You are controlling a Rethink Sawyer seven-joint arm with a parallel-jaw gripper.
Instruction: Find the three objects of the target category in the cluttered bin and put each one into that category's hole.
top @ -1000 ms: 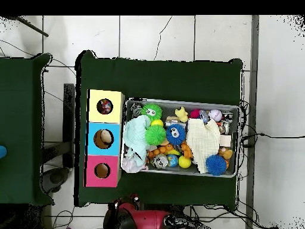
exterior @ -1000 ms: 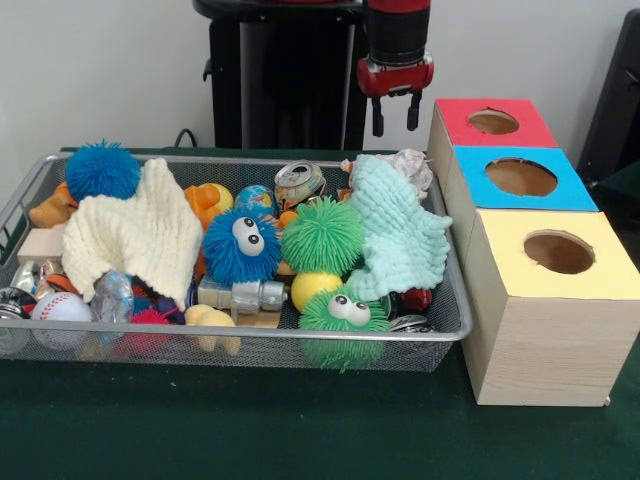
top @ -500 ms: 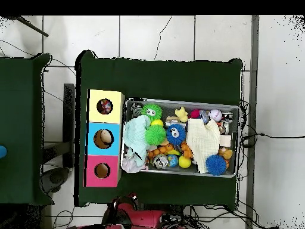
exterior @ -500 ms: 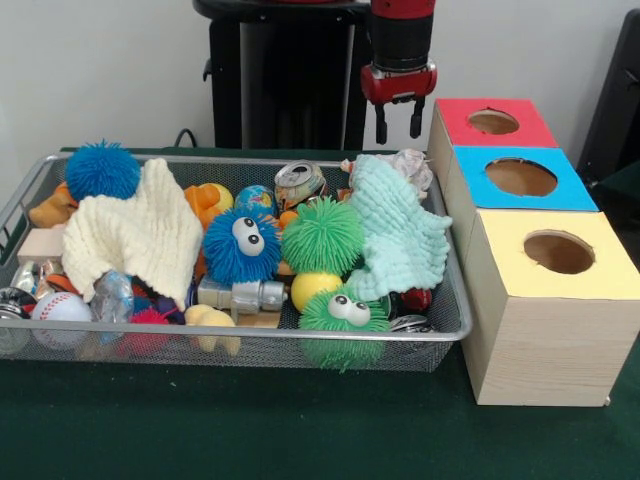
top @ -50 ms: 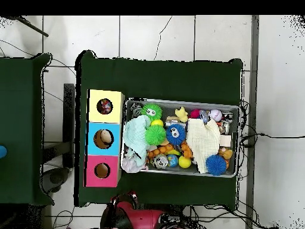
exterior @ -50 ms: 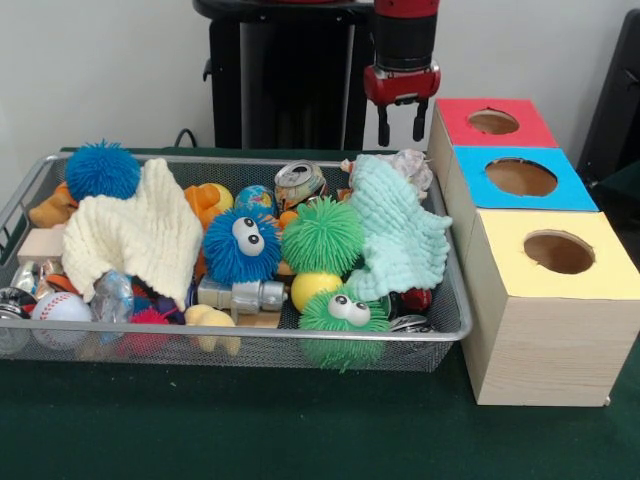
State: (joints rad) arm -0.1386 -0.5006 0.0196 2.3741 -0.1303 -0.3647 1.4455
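- My gripper (exterior @ -50 ms: 400, 107) hangs open and empty, above the bin's (exterior @ -50 ms: 440, 335) far rim, beside the red box (exterior @ -50 ms: 492, 123).
- I cannot tell the target category.
- The fuzzy green ball (exterior @ -50 ms: 321, 236), mid-bin, looks light and soft; I would pinch its middle.

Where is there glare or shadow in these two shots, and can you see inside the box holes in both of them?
Front view: even light, a bright glint on the crushed can, soft shadow under the wire bin; the yellow box hole's floor is hidden. Overhead view: all three holes are open to sight, something dark in the yellow box, something pale in the blue box.
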